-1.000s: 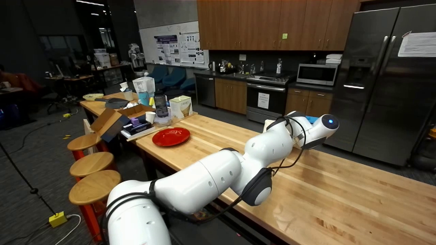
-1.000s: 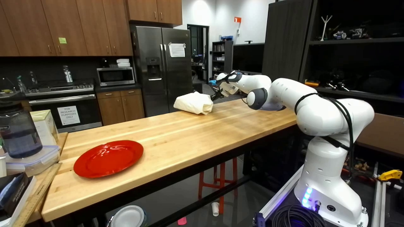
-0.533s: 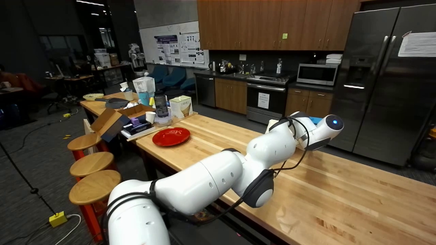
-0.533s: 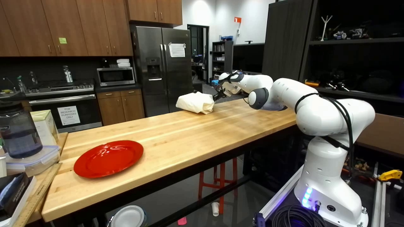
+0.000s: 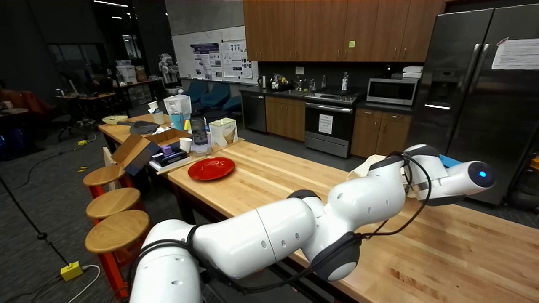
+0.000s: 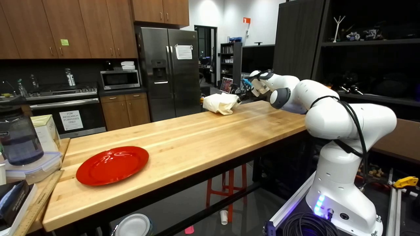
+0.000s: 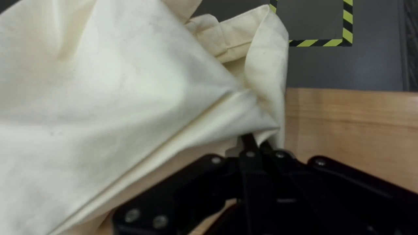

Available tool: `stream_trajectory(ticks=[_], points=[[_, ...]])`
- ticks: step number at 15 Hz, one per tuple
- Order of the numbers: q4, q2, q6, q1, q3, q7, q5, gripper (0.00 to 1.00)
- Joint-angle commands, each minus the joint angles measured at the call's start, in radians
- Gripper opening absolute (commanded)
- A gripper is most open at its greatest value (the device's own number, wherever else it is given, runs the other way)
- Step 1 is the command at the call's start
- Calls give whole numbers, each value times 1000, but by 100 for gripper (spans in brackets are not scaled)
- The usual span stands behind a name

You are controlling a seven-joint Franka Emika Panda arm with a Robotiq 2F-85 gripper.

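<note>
A crumpled cream cloth [image 7: 124, 98] with a folded, stitched hem fills the left of the wrist view. My gripper [image 7: 258, 140] is shut on a pinched fold at its near edge; the fingertips are partly hidden by the fabric. In an exterior view the cloth [image 6: 220, 103] lies in a bulging heap near the far edge of the wooden table [image 6: 203, 141], beside my gripper, which is small and dark there. In an exterior view the cloth [image 5: 365, 166] is mostly hidden behind the arm, and the gripper is hidden too.
A red plate [image 6: 113, 165] lies at the table's other end. Beyond it stand a dark pitcher [image 6: 19, 137], a carton [image 6: 46, 134], a paper cup [image 5: 185, 144] and an open cardboard box [image 5: 134, 151]. Wooden stools [image 5: 113, 200] stand along the table's side.
The arm has swung to the right in both exterior views, faster in the last half second. The cloth has moved along with the gripper in the same direction, along the table's far edge.
</note>
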Motion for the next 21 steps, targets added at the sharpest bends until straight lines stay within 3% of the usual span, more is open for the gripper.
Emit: stream_trajectory(ticks=[1,7,8,9,16,21], points=[[-35,-40,-81,-92,48,93,53,1],[-31,-33,-81,-170,94,229,183,1],[-30,-31,-95,-177,110,223,217,1],[-14,-15,-92,-163,73,153,192,2],[32,11,-119,-162,85,178,217,1],[26,43,84,-100,-29,138,127,1]])
